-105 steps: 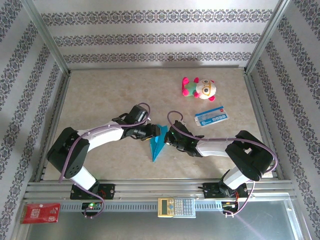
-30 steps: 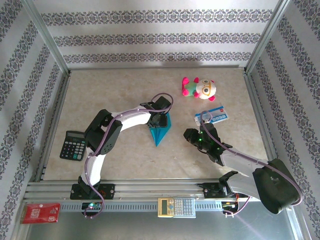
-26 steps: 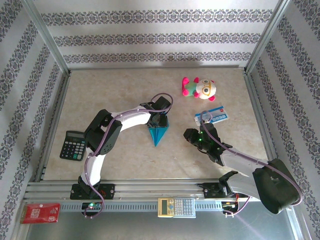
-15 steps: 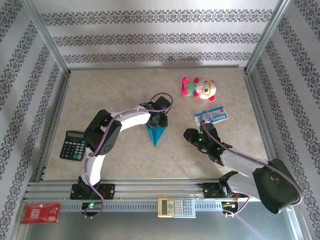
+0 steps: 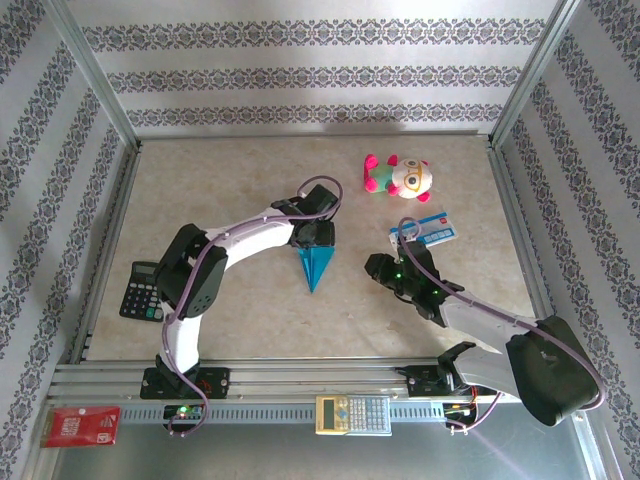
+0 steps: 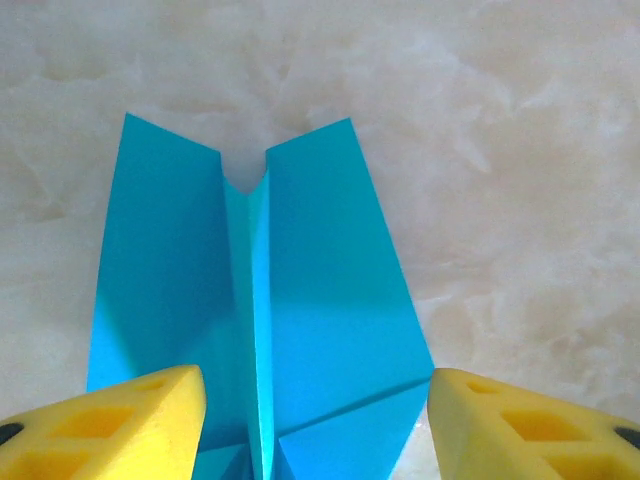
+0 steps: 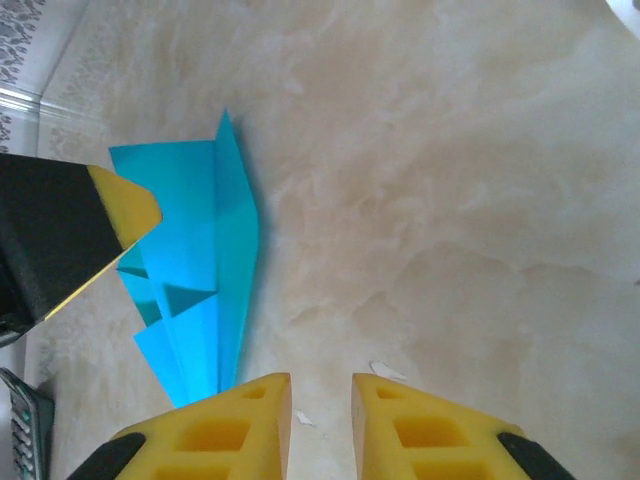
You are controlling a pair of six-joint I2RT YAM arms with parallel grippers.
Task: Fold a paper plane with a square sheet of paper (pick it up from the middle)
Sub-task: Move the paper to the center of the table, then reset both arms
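— Left arm [image 5: 225,240] has swung its elbow outward since a second ago, and the left gripper [image 5: 313,235] has spread wider. Has anything on the counter [image 5: 220,180] shifted?
— Yes. The paper plane [image 5: 318,265] lies slightly off where it was, flat, with its nose toward the arm bases and its centre crease standing up.
— Where is the left gripper now?
— Over the plane's tail. In the left wrist view its left yellow finger is over the paper's left wing, and the right one is at the right wing's edge.
— And the right gripper [image 5: 373,267]?
— Just right of the plane, barely parted, with nothing in the slim gap.
— What else is there?
— A plush toy [image 5: 398,177] sits well beyond the plane to the right. A black calculator [image 5: 140,292] lies well to its left, partly under the elbow. A printed card [image 5: 425,232] lies right of the plane, past the right gripper.
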